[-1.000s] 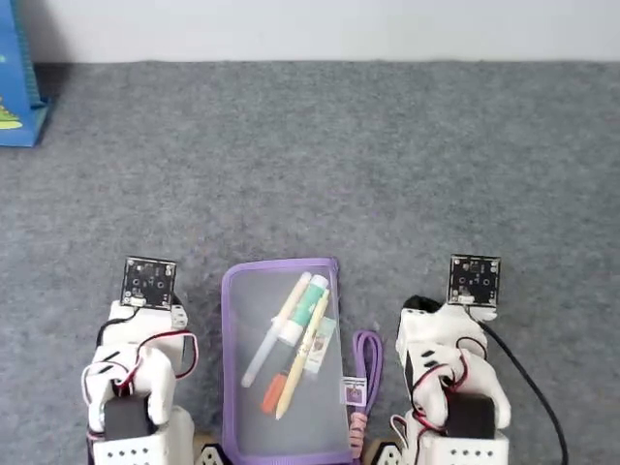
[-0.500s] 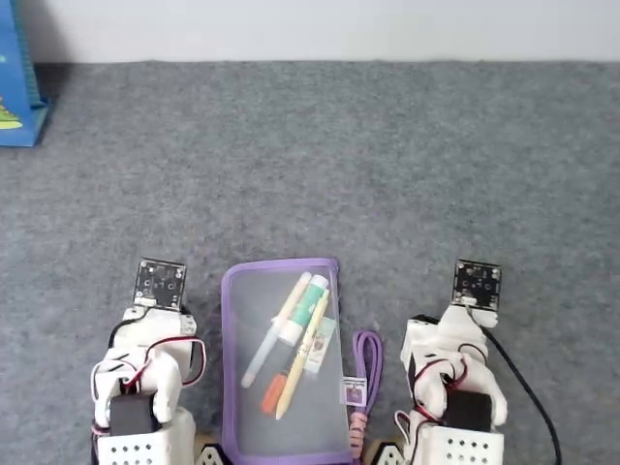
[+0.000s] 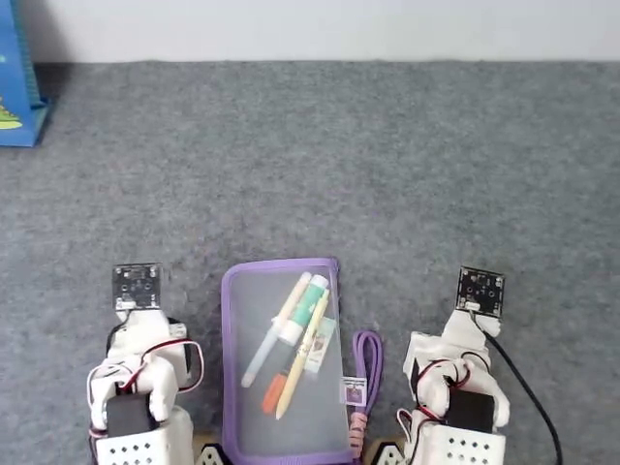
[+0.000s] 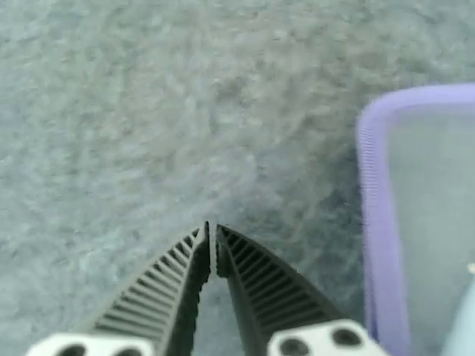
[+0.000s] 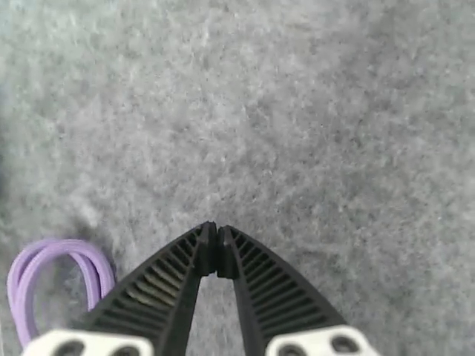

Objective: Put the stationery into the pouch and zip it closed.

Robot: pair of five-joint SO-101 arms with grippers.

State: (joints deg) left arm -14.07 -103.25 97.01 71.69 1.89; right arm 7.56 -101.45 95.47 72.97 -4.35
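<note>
Our left gripper has its ribbed jaws pressed together with nothing between them, held just above the grey carpet. The right gripper is closed and empty in the same way, over bare carpet. From the high view both arms sit folded back at the carpet's near edge, the left arm and the right arm well apart.

Between them lies the pouch, a purple-bordered mesh case set lengthwise at the near edge. In the left wrist view its purple border is just beside the left gripper, not touching it. A purple strap loops out of the pouch's side toward the right arm. In the right wrist view that loop lies near the right gripper, apart from it.

Within the pouch's border we see the stationery:
- a white pen
- a green-and-white stick
- a yellow pencil
- a short orange piece

They look to be under the mesh, though we cannot be sure of it.

The pouch's near end is cut off by the frame. We cannot make out whether the zip is drawn shut. A small tag sits on the strap. A blue box stands at the far left corner, partly cut off.
</note>
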